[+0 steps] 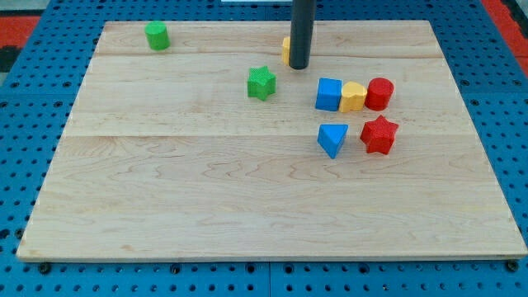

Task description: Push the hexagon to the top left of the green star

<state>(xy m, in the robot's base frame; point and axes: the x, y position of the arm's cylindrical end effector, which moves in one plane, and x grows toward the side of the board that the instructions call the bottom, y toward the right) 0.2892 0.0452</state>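
Note:
A yellow block (285, 49), probably the hexagon, lies near the board's top middle, mostly hidden behind my dark rod. My tip (299, 67) rests on the board right against its right side. The green star (261, 83) lies just below and to the left of the tip, a short gap away.
A green cylinder (157, 35) stands at the top left. To the right sit a blue cube (328, 94), a yellow heart-like block (353, 96) and a red cylinder (379, 93) in a row. Below them lie a blue triangle (332, 139) and a red star (379, 134).

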